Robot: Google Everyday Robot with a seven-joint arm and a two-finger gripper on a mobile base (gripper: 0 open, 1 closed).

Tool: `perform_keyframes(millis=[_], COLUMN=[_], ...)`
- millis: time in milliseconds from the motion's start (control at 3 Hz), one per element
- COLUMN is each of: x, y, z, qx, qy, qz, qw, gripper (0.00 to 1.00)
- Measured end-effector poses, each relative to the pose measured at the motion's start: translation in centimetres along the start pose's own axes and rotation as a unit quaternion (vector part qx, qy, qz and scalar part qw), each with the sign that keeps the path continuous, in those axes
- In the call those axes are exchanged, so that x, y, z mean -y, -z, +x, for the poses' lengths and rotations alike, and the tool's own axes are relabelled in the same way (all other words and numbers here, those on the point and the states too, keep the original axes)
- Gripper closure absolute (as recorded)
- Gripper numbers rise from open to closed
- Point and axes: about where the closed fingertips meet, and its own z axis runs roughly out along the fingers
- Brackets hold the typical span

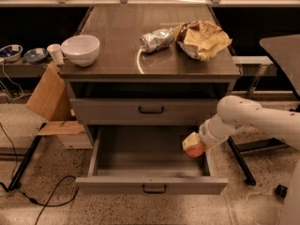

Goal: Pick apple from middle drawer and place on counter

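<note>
The apple [195,150] is small, round and orange-red. My gripper [192,144] is shut on it and holds it above the right side of the open middle drawer [150,183], near its right wall. The drawer is a wide shallow grey metal one with a small dark bar handle, and its inside looks bare. The counter [117,50] is the dark brown glossy top of the grey cabinet, above and behind the gripper. My white arm [253,118] reaches in from the right.
On the counter stand a white bowl [80,49] at the left, a silver foil packet [156,40] and a crumpled brown bag [202,39] at the right. A shut drawer [150,110] lies above the open one. A cardboard box [49,102] and cables lie on the floor at left.
</note>
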Motion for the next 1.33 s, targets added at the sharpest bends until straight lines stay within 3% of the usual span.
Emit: perform_keyframes(millis=[667,1333], x=[-1.3,-2.7], y=[9.1,18.8], z=[0.4,3.2], qx=[0.008,0.012], qy=[0.066,0.119], qz=[0.028,0.034], qw=[0.9974,0.9922], gripper=[1.00,1.00])
